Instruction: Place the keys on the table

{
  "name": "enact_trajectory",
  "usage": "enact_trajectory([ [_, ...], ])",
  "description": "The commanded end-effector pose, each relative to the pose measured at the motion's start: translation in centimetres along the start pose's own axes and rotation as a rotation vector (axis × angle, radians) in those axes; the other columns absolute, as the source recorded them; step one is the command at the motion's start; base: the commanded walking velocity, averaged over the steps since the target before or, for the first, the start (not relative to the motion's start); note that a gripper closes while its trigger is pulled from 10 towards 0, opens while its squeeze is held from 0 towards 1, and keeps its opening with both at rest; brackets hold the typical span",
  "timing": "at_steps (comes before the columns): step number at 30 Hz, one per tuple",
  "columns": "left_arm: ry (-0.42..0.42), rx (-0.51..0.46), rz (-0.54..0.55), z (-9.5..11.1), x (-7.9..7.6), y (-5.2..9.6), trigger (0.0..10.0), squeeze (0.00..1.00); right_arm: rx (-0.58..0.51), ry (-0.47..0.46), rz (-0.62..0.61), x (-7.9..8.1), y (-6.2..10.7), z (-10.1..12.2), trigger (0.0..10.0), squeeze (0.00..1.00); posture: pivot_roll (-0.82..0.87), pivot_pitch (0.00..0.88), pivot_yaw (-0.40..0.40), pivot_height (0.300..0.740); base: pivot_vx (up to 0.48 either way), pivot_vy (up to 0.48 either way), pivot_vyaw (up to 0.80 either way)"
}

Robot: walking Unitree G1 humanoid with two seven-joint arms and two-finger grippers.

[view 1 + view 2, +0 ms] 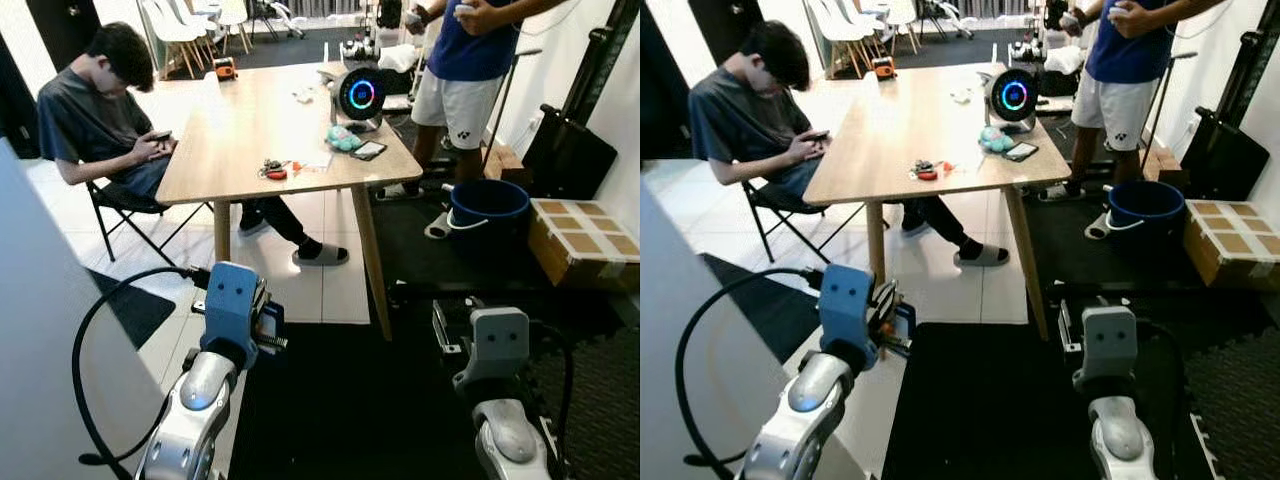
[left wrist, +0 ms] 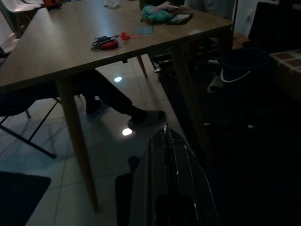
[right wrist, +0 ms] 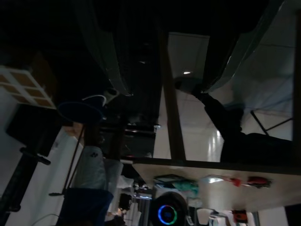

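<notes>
The keys are lying on the counter, well beyond the left gripper, whose fingers are pressed together; the right gripper's fingers are spread.

Two silver arms, round and shiny, like metal tubes. Left arm: blue boxy wrist block with two small dark dots, screws and metal bits on side, thick black cable looping out. Right arm: grey boxy wrist block, same two dots. Left gripper fingers long, black, glossy.
</notes>
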State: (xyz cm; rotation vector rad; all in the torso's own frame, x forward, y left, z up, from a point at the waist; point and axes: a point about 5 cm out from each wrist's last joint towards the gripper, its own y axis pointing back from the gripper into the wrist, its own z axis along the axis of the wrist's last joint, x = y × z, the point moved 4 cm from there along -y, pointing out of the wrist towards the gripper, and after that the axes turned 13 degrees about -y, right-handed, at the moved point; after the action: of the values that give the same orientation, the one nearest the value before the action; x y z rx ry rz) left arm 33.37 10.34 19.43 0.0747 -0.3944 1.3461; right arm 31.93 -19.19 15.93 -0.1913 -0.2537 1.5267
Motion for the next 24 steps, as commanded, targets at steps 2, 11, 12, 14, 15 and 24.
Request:
enact_trajectory([
  [2,-0.014,0.020,0.022,-0.66,0.52,0.30,10.0,0.00,0.016,-0.018,0.015,0.61,0.12,-0.52,10.0,0.00,-0.02,0.174,0.088,0.740,0.386,0.000,-0.43],
  [11,-0.012,0.023,0.024,-0.67,0.52,0.28,10.0,0.00,0.016,-0.020,0.014,0.58,0.13,-0.49,10.0,0.00,-0.02,0.174,0.088,0.740,0.370,0.000,-0.60],
  [12,-0.012,0.023,0.024,-0.68,0.52,0.28,10.0,0.00,0.016,-0.021,0.014,0.58,0.12,-0.50,10.0,0.00,-0.02,0.175,0.088,0.740,0.349,0.000,-0.61],
  [14,-0.012,0.023,0.024,-0.68,0.52,0.27,10.0,0.00,0.016,-0.021,0.014,0.58,0.12,-0.50,10.0,0.00,-0.02,0.175,0.088,0.740,0.349,0.000,-0.61],
  [15,-0.013,0.024,0.024,-0.69,0.51,0.26,10.0,0.00,0.016,-0.021,0.014,0.58,0.12,-0.50,10.0,0.00,-0.02,0.175,0.088,0.740,0.345,0.000,-0.61],
  [24,-0.013,0.026,0.025,-0.72,0.50,0.28,10.0,0.00,0.015,-0.019,0.014,0.59,0.12,-0.48,10.0,0.00,-0.02,0.176,0.088,0.740,0.335,0.000,-0.60],
])
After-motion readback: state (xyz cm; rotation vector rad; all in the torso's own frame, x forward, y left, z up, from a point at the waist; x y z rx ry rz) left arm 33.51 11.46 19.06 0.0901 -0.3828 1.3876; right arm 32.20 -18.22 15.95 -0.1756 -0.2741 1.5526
